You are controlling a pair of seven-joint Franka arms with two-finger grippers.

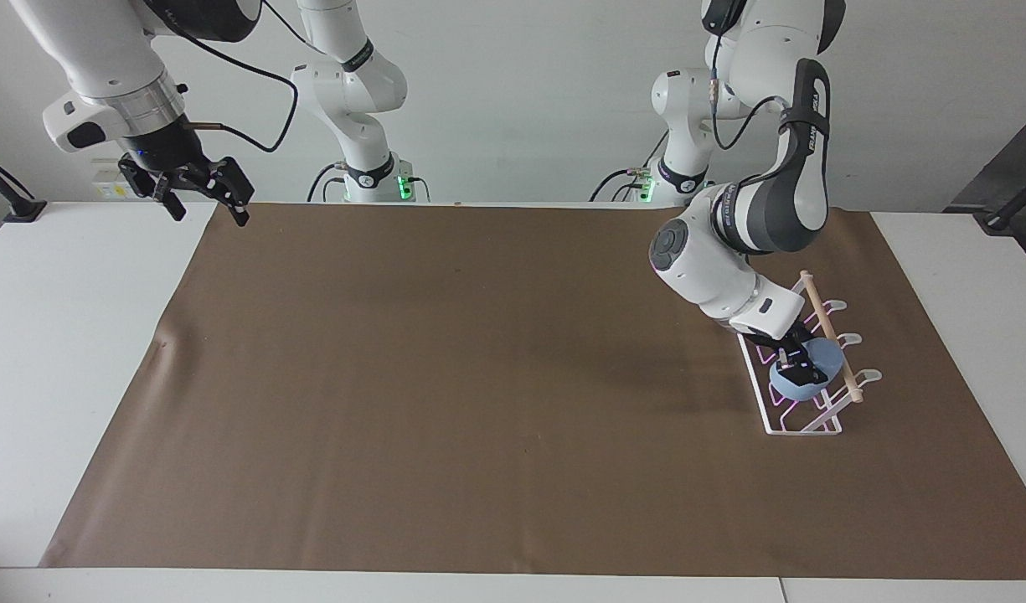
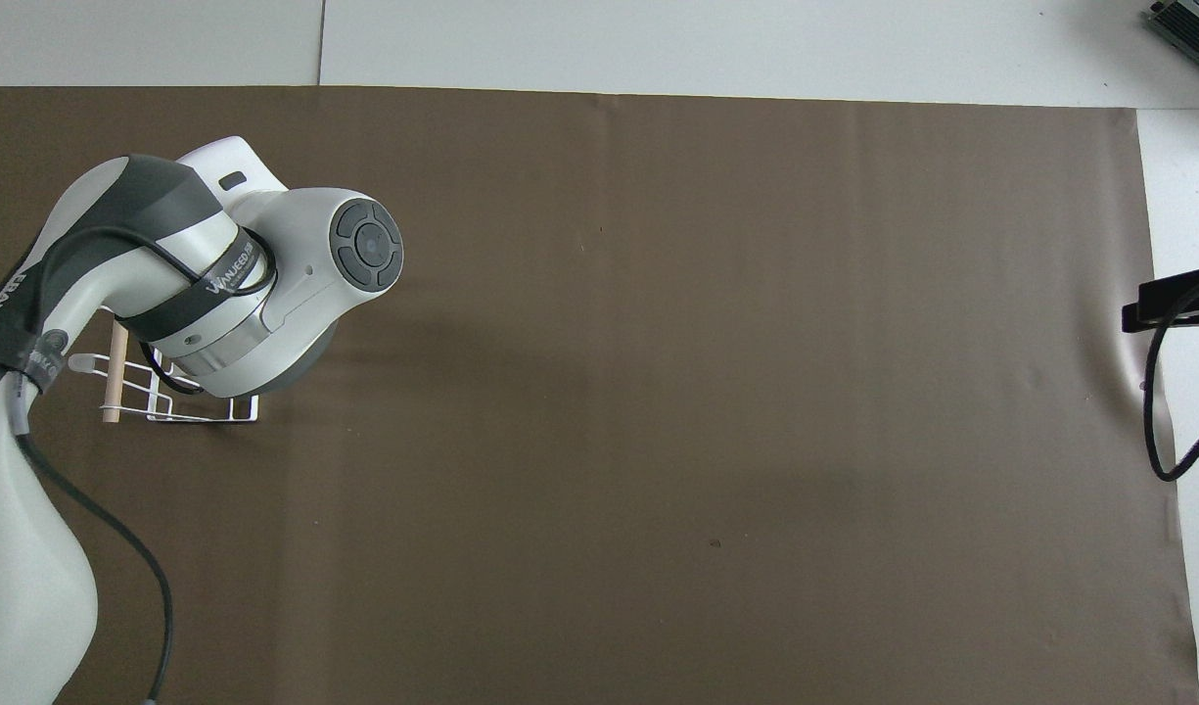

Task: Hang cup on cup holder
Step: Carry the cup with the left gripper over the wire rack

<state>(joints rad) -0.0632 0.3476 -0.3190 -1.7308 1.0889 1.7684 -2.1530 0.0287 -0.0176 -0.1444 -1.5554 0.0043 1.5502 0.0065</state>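
Now ease cup (image 1: 806,374) onto cup holder (image 1: 801,425) prong at mat's (image 1: 479,377) left-arm end. Left gripper (image 1: 791,360) clamped on cup; release only once seated. Right gripper (image 1: 203,197) open, waiting over corner.

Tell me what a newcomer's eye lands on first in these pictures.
First, the left arm bent low over the white wire cup holder at its own end of the brown mat, its left hand shut on the light blue cup, which sits among the prongs. Next, the right hand, open, hangs over the table's other end, waiting.
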